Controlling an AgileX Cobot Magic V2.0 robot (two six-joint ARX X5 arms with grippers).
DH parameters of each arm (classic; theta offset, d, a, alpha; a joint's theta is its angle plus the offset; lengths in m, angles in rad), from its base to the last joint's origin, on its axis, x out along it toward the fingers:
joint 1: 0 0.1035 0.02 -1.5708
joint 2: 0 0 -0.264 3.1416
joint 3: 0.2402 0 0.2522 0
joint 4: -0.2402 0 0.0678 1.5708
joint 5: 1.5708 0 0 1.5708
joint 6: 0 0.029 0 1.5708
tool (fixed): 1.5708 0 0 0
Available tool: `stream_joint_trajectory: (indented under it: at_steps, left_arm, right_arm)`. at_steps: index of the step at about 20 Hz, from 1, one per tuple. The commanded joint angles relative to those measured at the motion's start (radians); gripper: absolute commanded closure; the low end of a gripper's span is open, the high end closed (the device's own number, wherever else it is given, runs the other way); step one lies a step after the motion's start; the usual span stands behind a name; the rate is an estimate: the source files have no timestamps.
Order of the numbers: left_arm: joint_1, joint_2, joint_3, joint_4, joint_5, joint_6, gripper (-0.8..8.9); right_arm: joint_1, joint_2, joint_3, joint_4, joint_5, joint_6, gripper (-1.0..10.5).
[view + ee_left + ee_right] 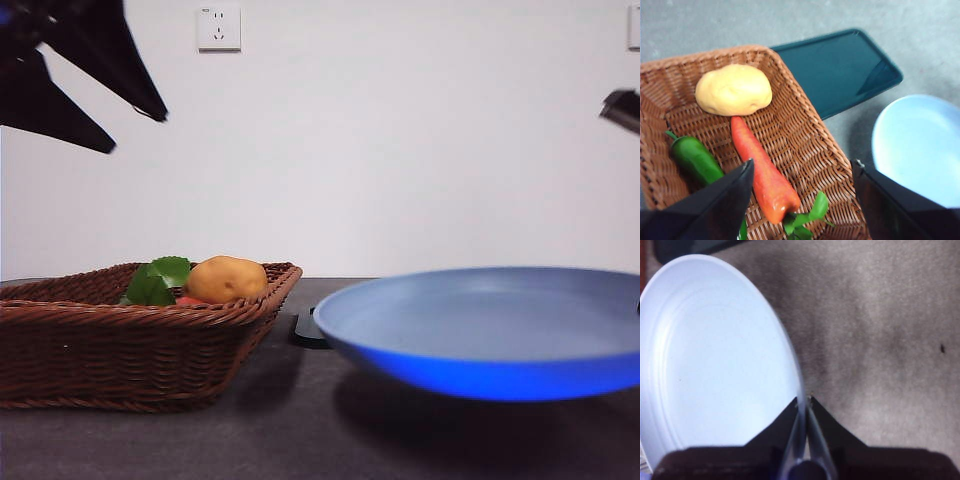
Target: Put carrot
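Observation:
The carrot (762,170) lies in the brown wicker basket (805,135), red-orange, its green leaves (807,217) towards my left gripper. In the front view only a red sliver of the carrot (188,300) and its leaves (160,280) show over the basket rim (120,350). My left gripper (802,165) hangs open above the basket, its jaws either side of the carrot's leafy end, not touching it. It shows high at the left in the front view (135,130). My right gripper (803,401) is shut on the rim of the blue plate (715,355).
A yellow-brown potato (733,90) and a green pepper (695,159) share the basket with the carrot. A dark flat tray (840,70) lies between the basket and the blue plate (480,335). Grey tabletop (880,340) surrounds them.

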Motion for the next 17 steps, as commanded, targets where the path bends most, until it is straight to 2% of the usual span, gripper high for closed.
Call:
stream_joint_trajectory:
  at_steps: [1,5,10,17]
  left_arm:
    - [-0.023,0.097,0.065,-0.031,-0.027,0.0,4.73]
    - [-0.058,0.303,0.204,-0.164,-0.127,0.0,4.76]
    - [-0.082,0.51,0.304,-0.188,-0.178,0.0,4.77]
    - [-0.103,0.665,0.304,-0.183,-0.175,-0.005,4.77]
  right_arm:
    - [0.004,-0.029,-0.001,0.005,-0.001,0.01,9.4]
    - [0.004,-0.073,-0.001,-0.006,-0.003,0.01,9.4]
    - [0.004,-0.097,-0.001,-0.025,-0.003,0.01,9.4]
    - [0.004,-0.115,-0.001,-0.035,-0.004,0.002,9.4]
